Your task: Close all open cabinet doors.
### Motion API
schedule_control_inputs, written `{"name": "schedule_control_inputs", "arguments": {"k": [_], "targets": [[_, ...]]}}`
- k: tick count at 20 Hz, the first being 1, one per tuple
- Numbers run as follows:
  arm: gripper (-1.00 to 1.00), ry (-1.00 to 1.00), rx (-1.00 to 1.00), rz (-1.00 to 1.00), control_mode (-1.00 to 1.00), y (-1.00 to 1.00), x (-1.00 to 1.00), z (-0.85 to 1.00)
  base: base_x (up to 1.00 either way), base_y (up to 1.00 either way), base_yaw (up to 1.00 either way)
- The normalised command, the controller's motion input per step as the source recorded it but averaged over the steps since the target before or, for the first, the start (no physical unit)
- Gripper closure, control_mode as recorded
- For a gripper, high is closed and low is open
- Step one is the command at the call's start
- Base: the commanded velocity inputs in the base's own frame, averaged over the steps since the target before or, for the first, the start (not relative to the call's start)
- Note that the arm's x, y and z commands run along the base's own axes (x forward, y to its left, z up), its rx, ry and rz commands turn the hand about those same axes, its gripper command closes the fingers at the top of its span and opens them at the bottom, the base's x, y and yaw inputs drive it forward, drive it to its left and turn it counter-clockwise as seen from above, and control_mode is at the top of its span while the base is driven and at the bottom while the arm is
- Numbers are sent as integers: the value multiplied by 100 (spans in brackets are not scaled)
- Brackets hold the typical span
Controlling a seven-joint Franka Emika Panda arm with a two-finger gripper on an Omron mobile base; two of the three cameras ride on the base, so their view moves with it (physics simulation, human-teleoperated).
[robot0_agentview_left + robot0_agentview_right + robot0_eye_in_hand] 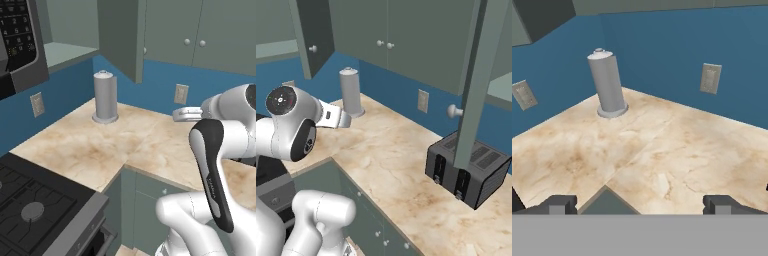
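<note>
Scanning left to right: two grey-green flat cabinet doors stand open, one at each end of the wall run.
Left open door [120, 37]: swung out over the corner of the marbled beige counter [140, 145], edge-on to the base, its small pale knob toward the wall; the pale shelf behind it is exposed.
Grey cylindrical paper-towel holder [105, 97]: upright on the counter just below and beside that door's lower edge, near the blue wall, likely parked there to keep the worktop free.
Hand [639, 204]: held low over the counter's front corner, aimed at the holder and wall; its dark tips are spread well apart with nothing between them.
Closed pair of doors [386, 30]: flush in the middle, knobs side by side, needing nothing.
Right open door [476, 85]: hanging edge-on above the black slotted toaster [466, 170], round knob facing left.
Room: open counter between holder and toaster; I judge the arm must rise to reach either door, and the holder crowds the left door's swing path from below.
</note>
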Motion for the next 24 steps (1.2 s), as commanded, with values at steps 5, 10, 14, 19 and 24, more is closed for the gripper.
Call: {"name": "schedule_control_inputs", "arguments": {"k": [5,10,14,19,24], "targets": [[-100,-1,1,0,-100,0,-8,0,0,0,0],[-100,3,3,-7,-100,6,-1,15,0,0,0],[-100,0,10,-12,-100,6,0,41,0,0,0],[-100,0,14,-10,-100,1,0,50,0,0,0],[-100,0,24,-1,-100,-7,-14,40,0,0,0]]}}
